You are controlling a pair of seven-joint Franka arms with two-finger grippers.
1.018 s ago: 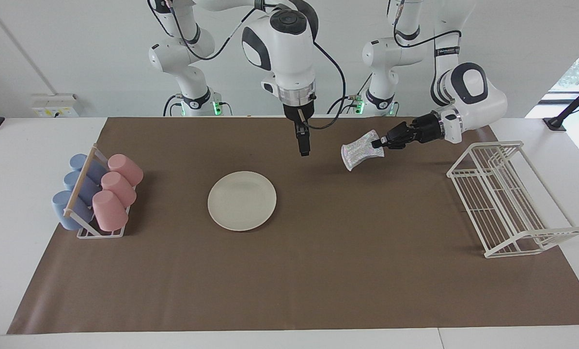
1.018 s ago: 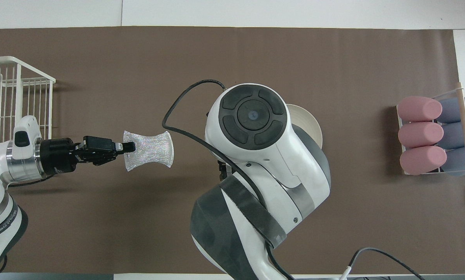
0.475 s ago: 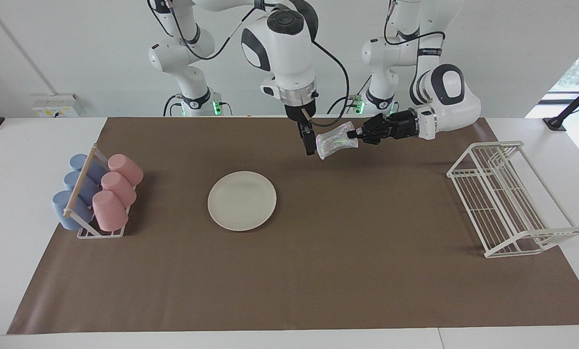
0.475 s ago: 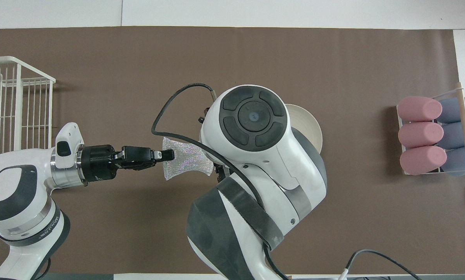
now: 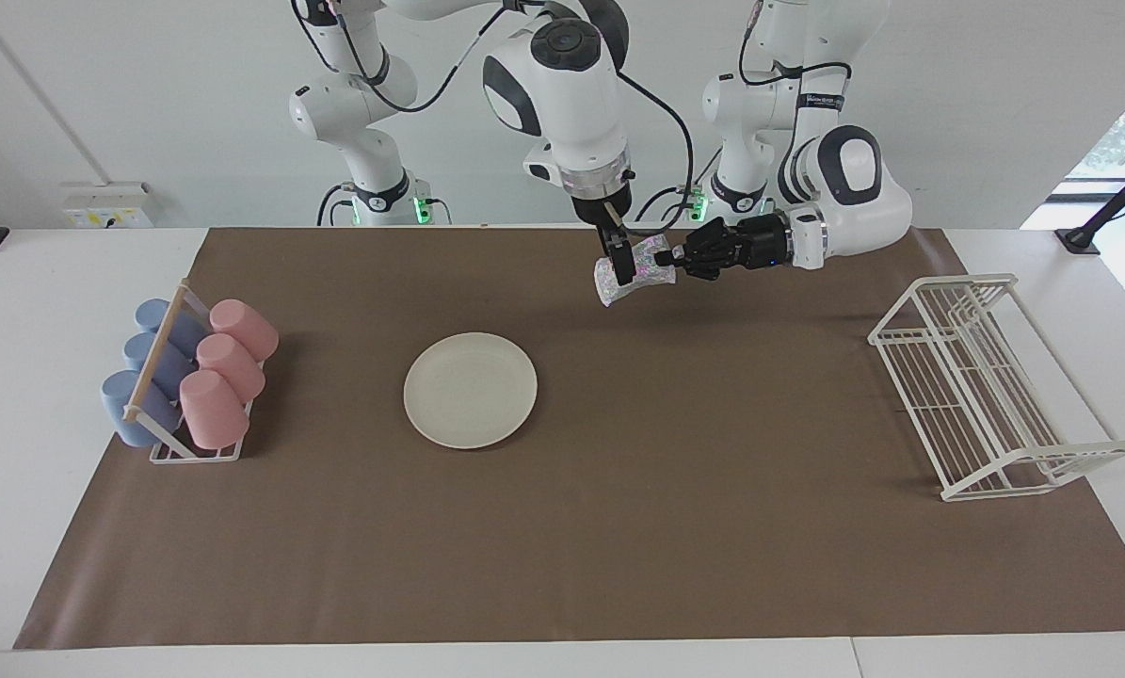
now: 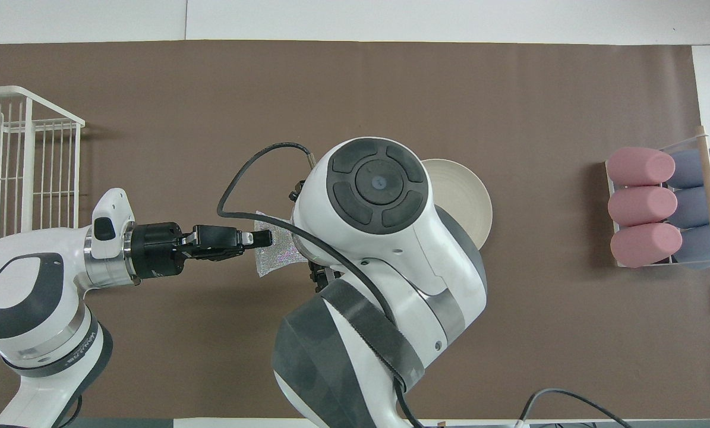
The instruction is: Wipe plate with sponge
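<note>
Silvery glittery sponge (image 5: 630,266) is hanging in the air over the brown mat (image 5: 618,527), between the two grippers, over the middle of the mat. Left gripper (image 5: 667,257) is clamping one end of it, reaching in sideways. Right gripper (image 5: 624,266) is pointing down with its fingers at the sponge's other end; can't tell if they are gripping or loose. Cream-white plate (image 5: 470,389) is lying flat on the mat, farther from the robots and toward the right arm's end. Pink and blue cups (image 5: 190,372) are sitting in their holder at that end. White wire rack (image 5: 990,381) is standing at the left arm's end.
</note>
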